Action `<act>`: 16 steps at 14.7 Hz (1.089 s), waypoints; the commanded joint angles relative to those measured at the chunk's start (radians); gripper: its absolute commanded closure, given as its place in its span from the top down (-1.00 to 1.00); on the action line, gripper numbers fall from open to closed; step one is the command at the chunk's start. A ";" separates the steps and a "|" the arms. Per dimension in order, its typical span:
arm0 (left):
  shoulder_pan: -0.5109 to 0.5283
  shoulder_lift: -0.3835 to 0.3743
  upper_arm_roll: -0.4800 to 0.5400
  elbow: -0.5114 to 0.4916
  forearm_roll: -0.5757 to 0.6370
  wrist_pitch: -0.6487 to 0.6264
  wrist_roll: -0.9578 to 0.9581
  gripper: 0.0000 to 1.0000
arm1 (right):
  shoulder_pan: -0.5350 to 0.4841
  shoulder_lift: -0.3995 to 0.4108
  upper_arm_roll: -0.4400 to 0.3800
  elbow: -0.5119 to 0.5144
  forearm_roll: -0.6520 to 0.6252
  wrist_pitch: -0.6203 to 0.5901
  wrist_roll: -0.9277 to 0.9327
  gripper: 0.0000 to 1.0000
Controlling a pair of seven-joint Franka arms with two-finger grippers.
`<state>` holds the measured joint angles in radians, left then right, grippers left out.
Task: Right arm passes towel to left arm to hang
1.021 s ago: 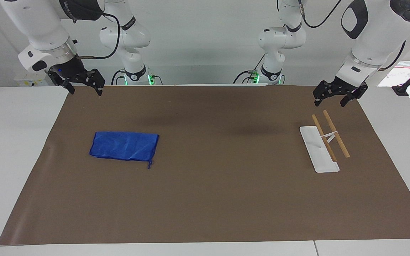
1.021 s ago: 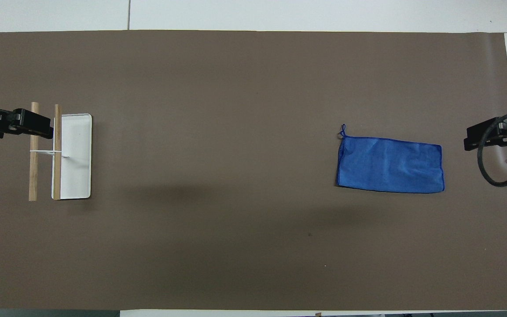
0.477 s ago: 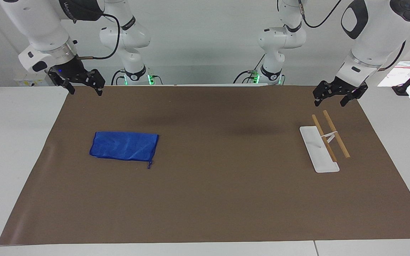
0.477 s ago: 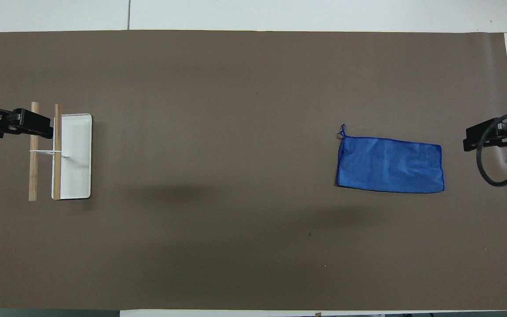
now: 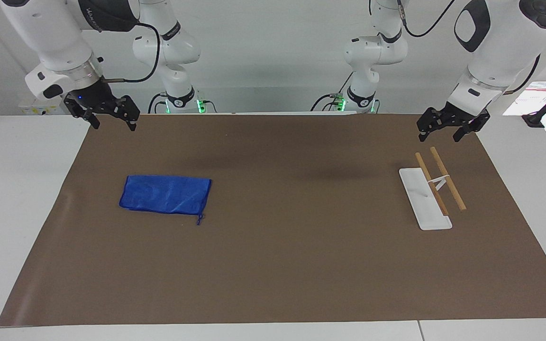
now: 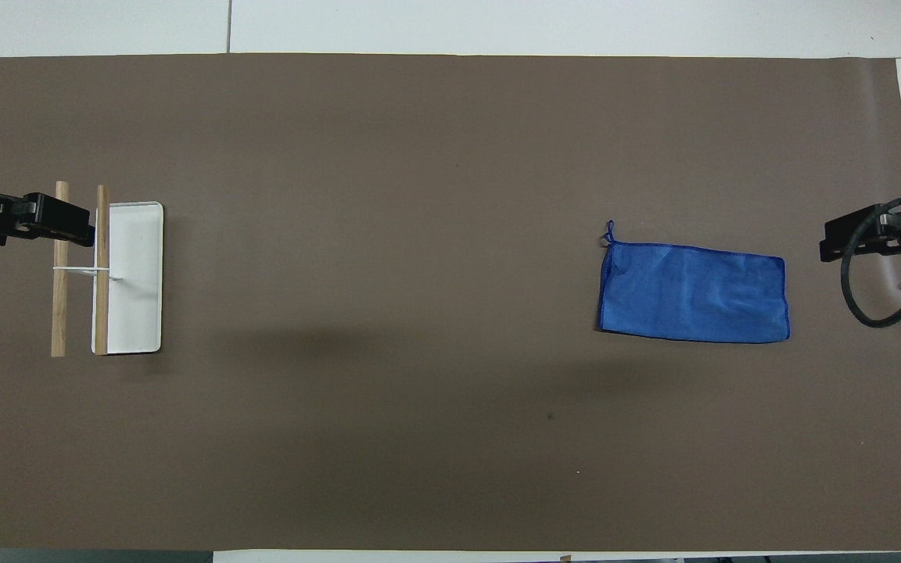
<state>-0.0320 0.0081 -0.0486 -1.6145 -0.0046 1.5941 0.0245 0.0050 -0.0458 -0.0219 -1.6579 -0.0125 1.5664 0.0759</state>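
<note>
The towel (image 5: pixel 165 194) is laid flat toward the right arm's end of the counter (image 5: pixel 273 284), within reach. Both grippers, right (image 5: pixel 110 117) and left (image 5: pixel 443 130), are held raised with fingers spread; the rack (image 5: pixel 432 189) is stood below the left.

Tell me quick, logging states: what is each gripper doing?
Right gripper: open, holding nothing, over the mat's edge.
Left gripper: open, holding nothing, waiting near the rack.

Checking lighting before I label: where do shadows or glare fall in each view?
Facing view: two soft dark shadow patches on the brown mat toward the robots; no glare on the towel. Overhead view: faint broad shadows across the mat's middle; the white rack base looks bright.
</note>
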 commanded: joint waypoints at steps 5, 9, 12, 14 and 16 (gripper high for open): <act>0.003 -0.028 0.001 -0.027 0.018 0.003 0.006 1.00 | -0.017 -0.014 0.005 -0.318 0.014 0.371 -0.001 1.00; 0.003 -0.028 0.001 -0.027 0.018 0.001 0.006 1.00 | -0.016 0.046 0.007 -0.517 0.014 0.691 -0.051 1.00; 0.003 -0.028 0.001 -0.027 0.018 0.001 0.006 1.00 | -0.016 0.092 0.007 -0.574 0.016 0.802 -0.126 1.00; 0.003 -0.028 0.001 -0.028 0.018 0.001 0.006 1.00 | -0.017 0.106 0.007 -0.624 0.016 0.866 -0.123 1.00; 0.003 -0.028 0.001 -0.027 0.018 0.001 0.006 1.00 | -0.019 0.125 0.007 -0.648 0.017 0.896 -0.101 1.00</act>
<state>-0.0320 0.0081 -0.0486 -1.6145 -0.0046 1.5941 0.0245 0.0008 0.0807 -0.0222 -2.2672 -0.0125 2.4239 -0.0149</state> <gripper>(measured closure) 0.000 0.000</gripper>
